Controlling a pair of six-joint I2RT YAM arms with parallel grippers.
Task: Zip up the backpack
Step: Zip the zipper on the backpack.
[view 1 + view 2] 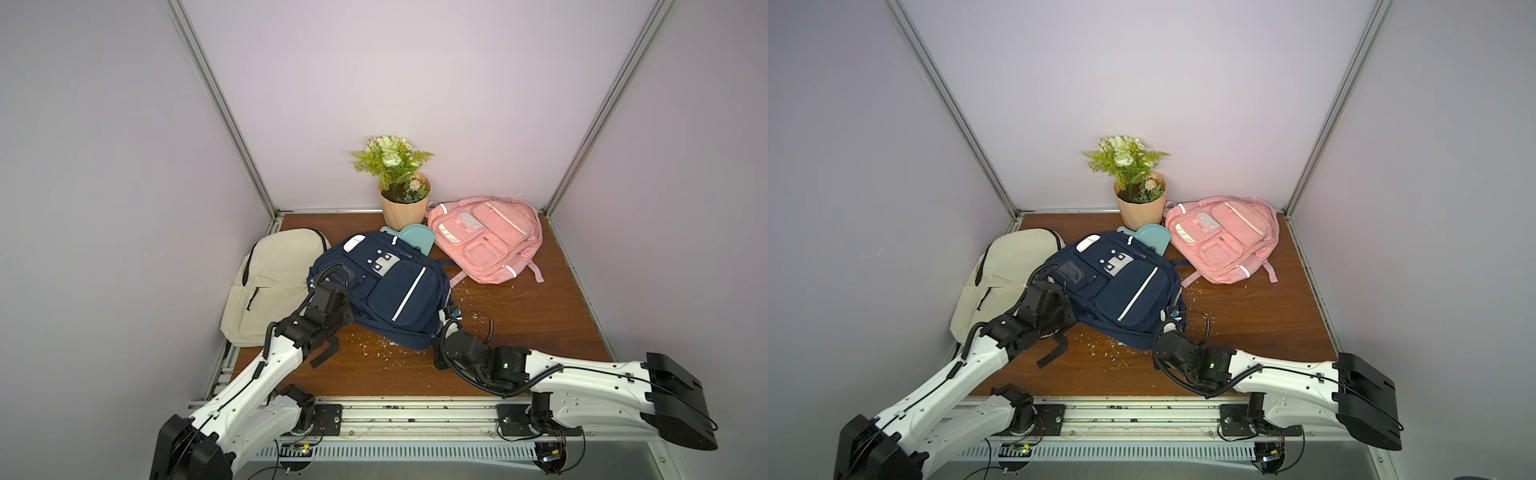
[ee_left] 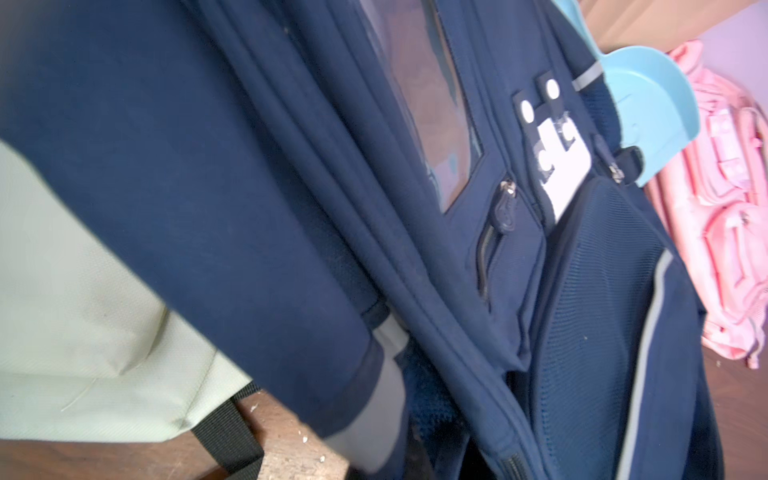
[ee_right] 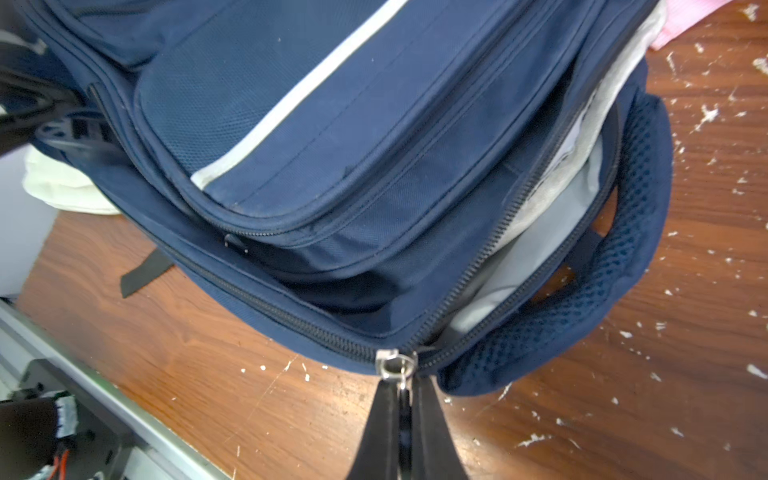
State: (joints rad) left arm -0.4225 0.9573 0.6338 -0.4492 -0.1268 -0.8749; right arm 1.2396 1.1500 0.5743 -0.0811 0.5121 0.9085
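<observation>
Right wrist view, closest in: what has the right tool got?

Its two black fingers are pressed together on the silver metal zipper pull of the navy blue fabric backpack, at the bag's near edge.

How does the zipper stand?

The teeth are joined on one side of the pull. On the other side they gape, showing pale grey lining. The padded mesh shoulder strap arches just beside the gap.

Where does the bag lie?

Flat, front pockets up, in the middle of the brown wood-grain tabletop, with white flecks scattered by its near end.

And the left tool?

In both top views it sits against the bag's left side. Its fingers are hidden there, and the left wrist view shows mostly navy cloth close up, so I cannot tell whether it is wide or narrow.

Anything beside it?

A black strap lies on the tabletop by the left arm. A cream canvas backpack lies to the left, with the navy bag overlapping its edge.

Farther back?

A light blue plastic dustpan pokes out from behind the navy bag's far end. A pink fabric backpack lies to the right of it. A tan ribbed pot of artificial green-and-white flowers stands at the back wall, just beside the pink bag.
</observation>
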